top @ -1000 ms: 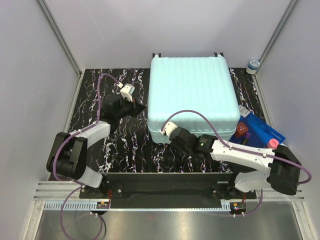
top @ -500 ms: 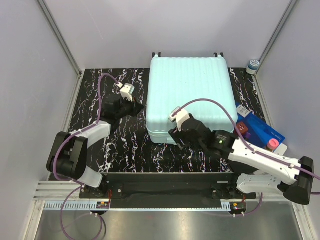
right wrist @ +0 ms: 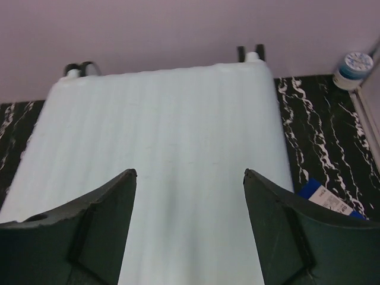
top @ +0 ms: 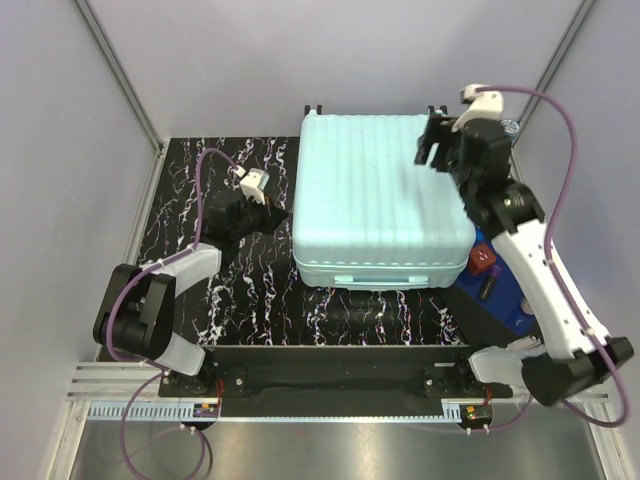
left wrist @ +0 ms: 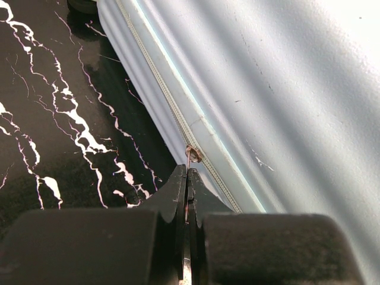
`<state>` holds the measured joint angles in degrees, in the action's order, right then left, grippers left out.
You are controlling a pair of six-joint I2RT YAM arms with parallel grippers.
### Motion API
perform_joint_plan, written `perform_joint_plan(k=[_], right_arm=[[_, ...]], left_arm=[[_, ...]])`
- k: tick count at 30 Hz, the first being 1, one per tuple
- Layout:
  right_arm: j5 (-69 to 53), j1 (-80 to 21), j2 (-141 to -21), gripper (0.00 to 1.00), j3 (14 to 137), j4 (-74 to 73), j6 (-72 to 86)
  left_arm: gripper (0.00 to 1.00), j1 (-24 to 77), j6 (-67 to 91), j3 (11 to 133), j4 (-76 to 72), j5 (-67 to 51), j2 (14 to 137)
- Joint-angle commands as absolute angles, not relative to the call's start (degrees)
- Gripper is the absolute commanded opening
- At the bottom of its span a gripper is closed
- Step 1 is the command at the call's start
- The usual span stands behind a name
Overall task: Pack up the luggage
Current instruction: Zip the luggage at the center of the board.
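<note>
"Lying closed and flat on the black marbled bench [top: 250,290], the mint-green luggage [top: 380,195] is taking up the middle and far right, its small wheels [right wrist: 252,53] pointing at the back wall," the first observer is saying. "What is the left hand doing?"

"The left hand [left wrist: 186,175] is sitting against the suitcase's left side, low by the seam," the second is answering. "Its fingers [left wrist: 172,199] are clamping together on the thin metal zipper pull [left wrist: 190,159], pinching it where the zip is running along the shell's edge."

"And the right one?"

"The right hand [right wrist: 190,178] is hovering above the far right part of the ribbed shell. It is touching nothing, and its two fingers are standing wide apart and gripping nothing. The arm is reaching up along the suitcase's right side."

"Is anything else lying about?"

"A flat blue box [top: 497,300] is sitting just beside the luggage on the right, partly under that arm. A dark red item [top: 484,262] is resting on it, too small to name. A small jar [right wrist: 353,68] with a blue-and-white lid is standing in the far right corner."
</note>
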<state>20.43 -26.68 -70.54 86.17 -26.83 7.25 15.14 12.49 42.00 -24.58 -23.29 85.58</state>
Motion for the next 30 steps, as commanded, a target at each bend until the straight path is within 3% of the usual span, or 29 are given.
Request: perform_joint_plan(k=[1,5,11,20,30], right_arm=[[7.3,-8.0,-77.6,0.79,90.9,-28.3,20.2],[-1.5,5.1,-84.1,0.79,92.3,-28.2,29.0],[-3.3,11.2,-97.2,0.79,93.4,-28.2,30.9],[-16.1,9.0,-120.9,0.70,107.2,-35.8,25.7],[-16.5,-5.1,-131.6,0.71,121.8,-39.2,19.3]], left_arm=[[0.00,14.3,11.2,41.4,-31.0,-18.5,83.0],[0.00,14.6,11.5,41.3,-31.2,-18.8,83.1],[0.00,15.5,11.7,41.1,-31.4,-18.8,83.2],[0.00,16.6,13.6,37.2,-34.5,-17.3,82.0],[0.00,17.4,14.1,30.4,-35.2,-15.1,75.8]])
